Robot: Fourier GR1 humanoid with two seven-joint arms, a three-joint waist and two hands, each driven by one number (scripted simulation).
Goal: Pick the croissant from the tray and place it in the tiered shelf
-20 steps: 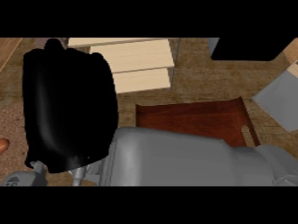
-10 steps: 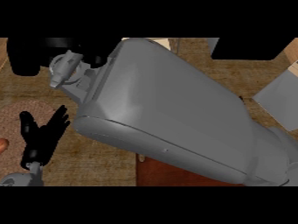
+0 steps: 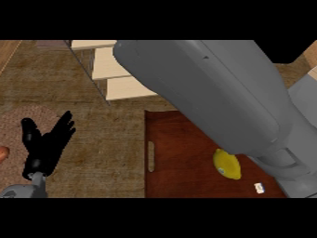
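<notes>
Left hand [image 3: 45, 144] rests spread open (right hand unseen) beside tray [image 3: 181, 153] holding what may be the croissant [image 3: 227, 163]

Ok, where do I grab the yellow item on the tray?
Across its narrow middle, from above. The yellow item lies flat on the tray, an oval with its long axis running near to far, so side to side is the short span. Its left is open; the right forearm overhangs its far right.
</notes>
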